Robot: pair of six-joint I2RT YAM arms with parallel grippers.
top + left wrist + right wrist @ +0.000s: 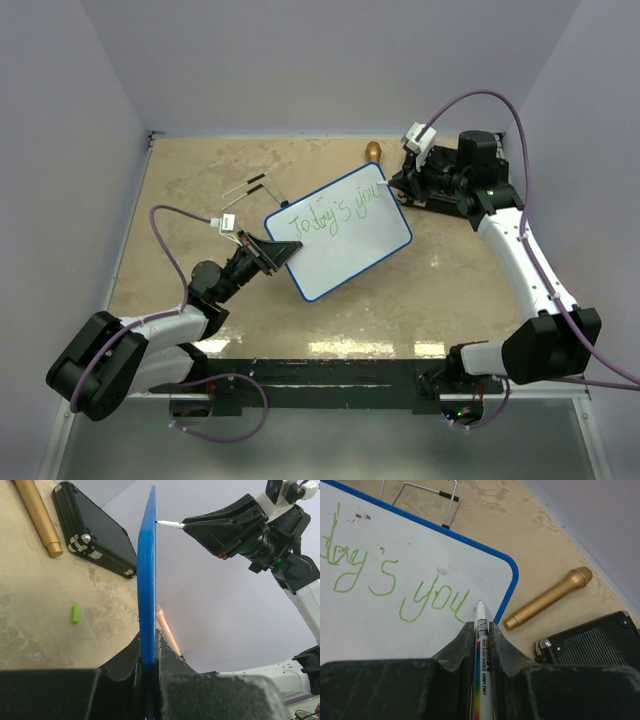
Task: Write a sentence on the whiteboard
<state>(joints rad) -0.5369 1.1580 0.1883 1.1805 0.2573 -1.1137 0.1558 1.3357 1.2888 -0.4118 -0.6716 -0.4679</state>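
The left gripper (278,254) is clamped on the near-left edge of the whiteboard (340,232), which sits over the middle of the table (200,180), apparently lifted clear of it and slanted so that its writing face turns toward the other arm. Pinching near the rim leaves most of the white surface free for the pen.

The right gripper (481,629) is closed tight on a marker (480,612), whose barrel runs straight out between the fingers so the wrist can steer the tip like a hand. That tip rests at, or just off, the board near its far-right corner, right after the green words "Today's you".

The sentence looks unfinished, and little room remains on that line before the blue rim.

A black case (600,640) and a gold tube (547,600) lie by the table's far-right edge, beyond the board. A green cap (76,613) lies loose on the table, and a wire stand (245,185) sits toward the far-left, all out of the working space.
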